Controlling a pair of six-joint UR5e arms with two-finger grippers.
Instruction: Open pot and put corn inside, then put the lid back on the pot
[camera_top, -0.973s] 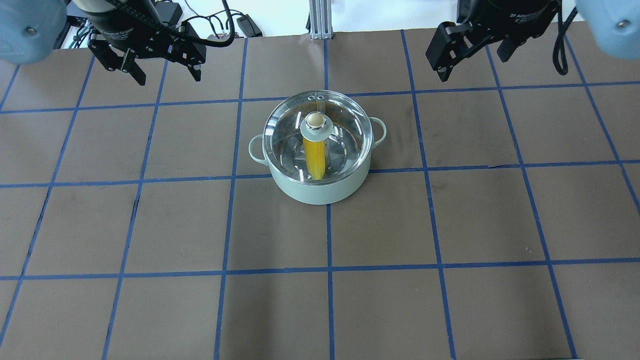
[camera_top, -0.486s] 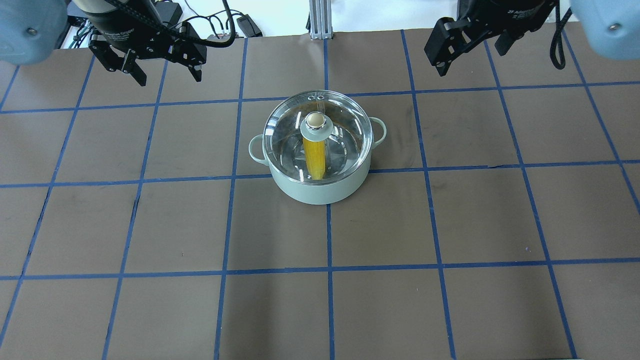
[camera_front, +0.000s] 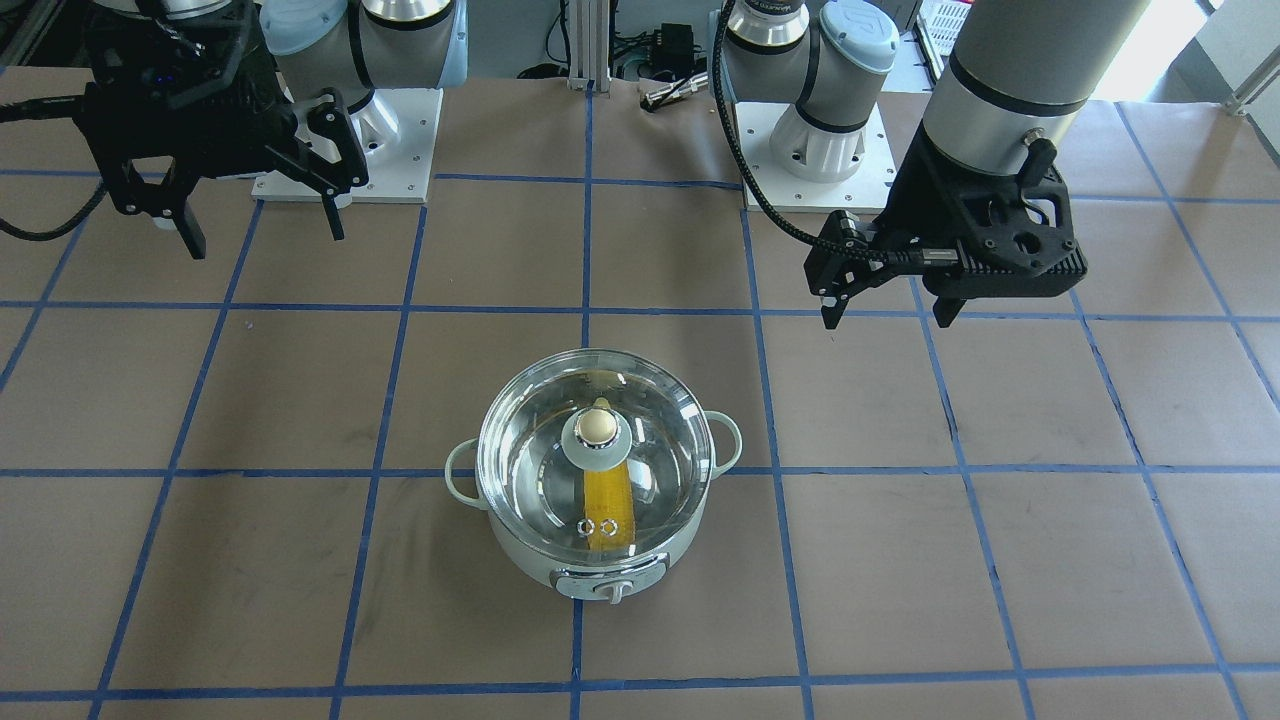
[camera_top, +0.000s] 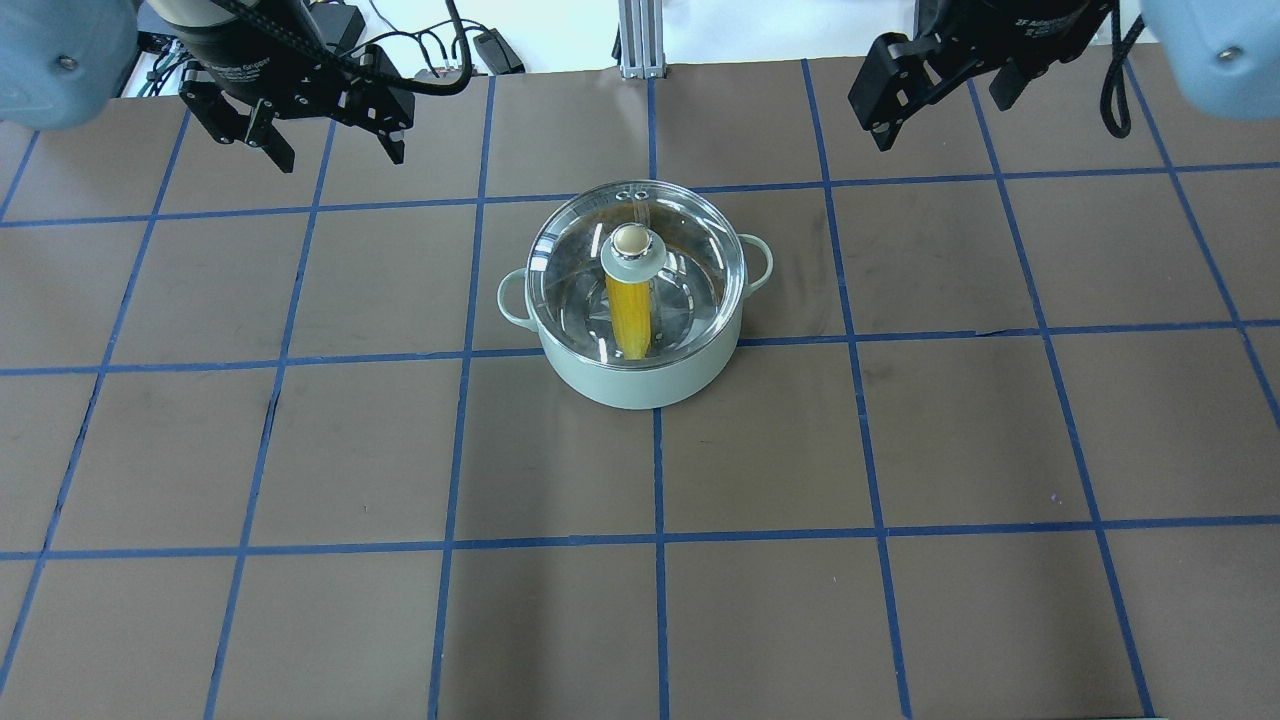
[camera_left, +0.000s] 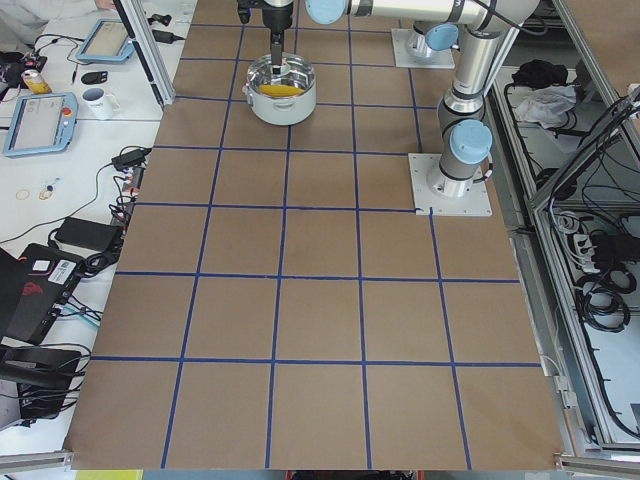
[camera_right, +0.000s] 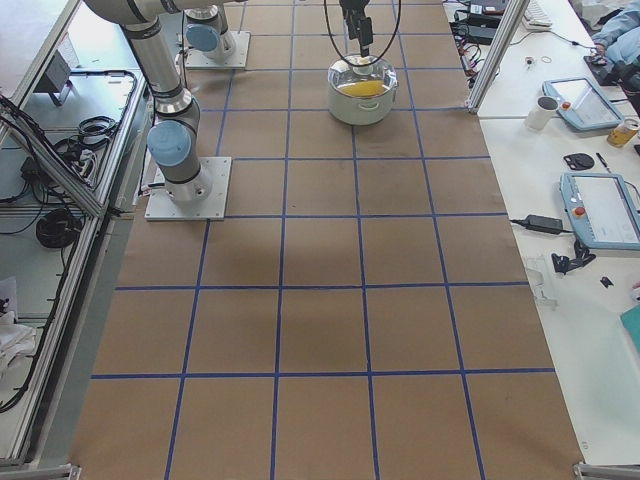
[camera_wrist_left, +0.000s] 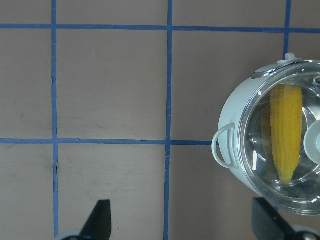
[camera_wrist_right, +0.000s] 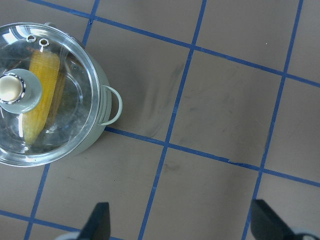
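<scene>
Table (camera_top: 300, 450): brown sheet gridded in blue tape, its far edge along the top of the overhead frame, with bare squares all round the centre.
Pot (camera_top: 640, 385): centre of the overhead frame, with the lid (camera_top: 690, 250) seated on its rim.
Corn (camera_top: 630, 315): inside, lying under the glass. Its long axis runs top to bottom of the frame. In the front-facing view the pale tip is toward the top and the blunt end lies beneath the vent rings (camera_front: 597, 524).
Left gripper (camera_top: 338, 155): upper left of the overhead frame, fingers spread wide, holding nothing, well apart from the pot.
Right gripper (camera_front: 265, 238): upper left of the front-facing frame, spread wide, holding nothing.
</scene>
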